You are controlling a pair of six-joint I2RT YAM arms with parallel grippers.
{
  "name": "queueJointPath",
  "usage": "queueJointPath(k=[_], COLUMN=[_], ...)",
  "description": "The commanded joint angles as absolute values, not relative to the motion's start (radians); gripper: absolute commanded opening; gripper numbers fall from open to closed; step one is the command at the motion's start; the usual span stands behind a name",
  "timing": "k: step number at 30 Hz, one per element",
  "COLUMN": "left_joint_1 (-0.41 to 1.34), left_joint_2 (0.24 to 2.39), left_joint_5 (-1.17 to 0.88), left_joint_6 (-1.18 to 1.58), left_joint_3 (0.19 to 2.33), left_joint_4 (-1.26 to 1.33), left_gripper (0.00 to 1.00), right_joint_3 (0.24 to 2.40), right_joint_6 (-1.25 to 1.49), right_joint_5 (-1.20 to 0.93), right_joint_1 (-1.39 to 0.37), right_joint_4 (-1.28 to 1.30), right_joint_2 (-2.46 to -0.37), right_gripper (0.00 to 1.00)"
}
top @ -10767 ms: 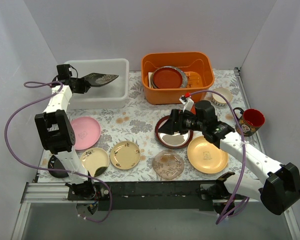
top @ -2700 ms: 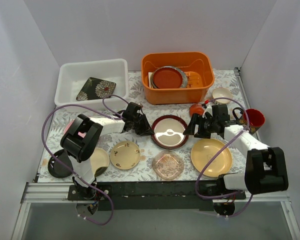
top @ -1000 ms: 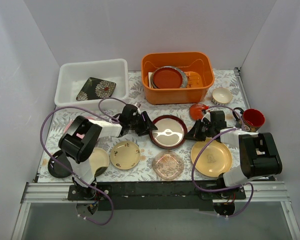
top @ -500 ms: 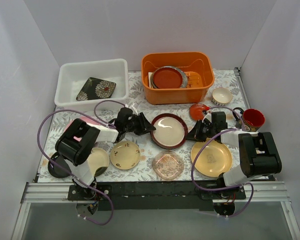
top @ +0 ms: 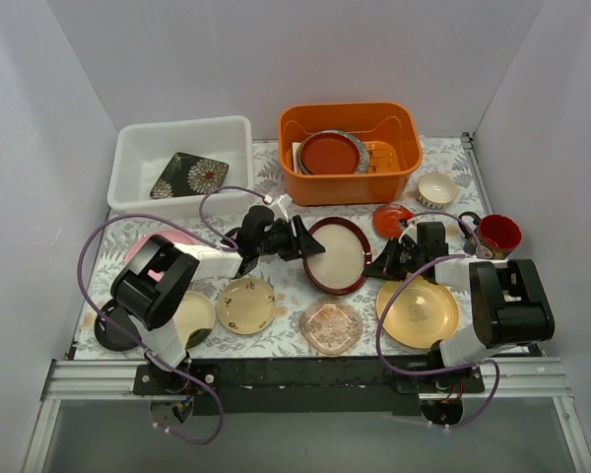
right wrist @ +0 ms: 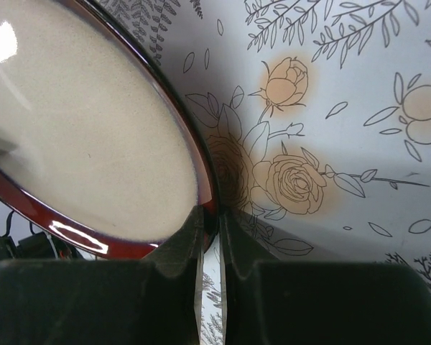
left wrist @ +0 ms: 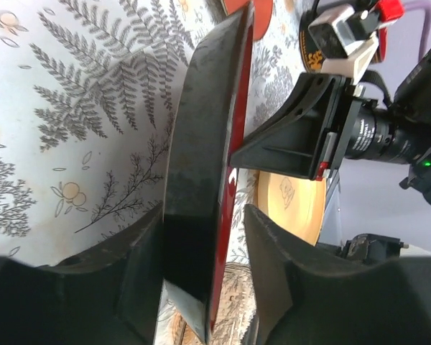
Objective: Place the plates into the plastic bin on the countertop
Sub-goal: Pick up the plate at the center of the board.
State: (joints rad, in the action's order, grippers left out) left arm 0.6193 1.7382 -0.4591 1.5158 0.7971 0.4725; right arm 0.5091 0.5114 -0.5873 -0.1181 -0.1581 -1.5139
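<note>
A dark-rimmed glossy plate [top: 340, 258] stands tilted on the countertop [top: 266, 197], its left rim lifted. My left gripper [top: 300, 239] straddles that rim. In the left wrist view the plate [left wrist: 201, 144] rests against one finger, with a gap to the other, so the left gripper [left wrist: 205, 215] is open. My right gripper [top: 377, 264] is shut on the plate's right rim [right wrist: 93, 144], pinched at the fingertips of the right gripper [right wrist: 212, 215]. The plastic bin [top: 128, 168] at the back left holds a black square floral plate [top: 189, 175]. Pink [top: 163, 241], gold [top: 246, 304], cream [top: 189, 315], black [top: 108, 330], glass [top: 332, 325], large gold [top: 417, 310] and small red [top: 389, 217] plates lie around.
An orange tub [top: 350, 177] with a red plate and other dishes stands at the back centre. A small cream bowl [top: 437, 187] and a red mug [top: 497, 236] sit at the right. Purple cables loop over the left side. White walls close in the table.
The glossy plate, flat a second ago, now stands tipped up on its right edge. My left gripper came down to the left rim; its jaws widened and are now closing. The right gripper closed on the right rim.
</note>
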Motion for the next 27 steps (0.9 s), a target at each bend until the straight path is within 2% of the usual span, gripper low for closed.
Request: queueJointPath(k=[1, 6, 9, 14, 16, 17, 19, 20, 23, 27], left_joint_1=[0.681, 0.683, 0.683, 0.683, 0.683, 0.683, 0.683, 0.683, 0.683, 0.683], left_joint_2=[1.74, 1.729, 1.721, 1.71, 1.704, 1.7, 1.694, 1.69, 1.681, 1.666], left_joint_5=[-0.551, -0.534, -0.523, -0.506, -0.502, -0.496, -0.491, -0.486, -0.479, -0.451], left_joint_6=[1.516, 1.505, 1.491, 1.47, 1.465, 1.465, 1.46, 1.46, 1.463, 1.457], left_joint_3=[0.854, 0.854, 0.865, 0.89, 0.891, 0.894, 0.896, 0.897, 0.907, 0.948], left_joint_4=[0.526, 0.503, 0.477, 0.416, 0.4, 0.396, 0.385, 0.38, 0.368, 0.328], left_gripper=[0.37, 0.1, 0.0, 0.0, 0.0, 0.0, 0.0, 0.0, 0.0, 0.0], right_joint_3=[0.494, 0.489, 0.488, 0.488, 0.483, 0.483, 0.488, 0.492, 0.514, 0.538], right_joint_6=[0.462, 0.462, 0.463, 0.463, 0.466, 0.468, 0.466, 0.465, 0.46, 0.46], right_joint_5=[-0.653, -0.655, -0.655, -0.65, -0.643, -0.626, -0.611, -0.595, -0.581, -0.558], right_joint_1=[-0.155, -0.156, -0.156, -0.156, -0.156, -0.156, -0.155, -0.155, -0.156, -0.155], right_joint_4=[-0.184, -0.19, -0.193, -0.18, -0.181, -0.178, -0.164, -0.147, -0.115, -0.077], right_joint_2=[-1.528, -1.529, -1.532, -1.499, -1.453, -1.433, -1.378, -1.362, -1.306, -1.241], right_gripper=[0.01, 0.01, 0.01, 0.01, 0.12, 0.26, 0.39, 0.5, 0.65, 0.73])
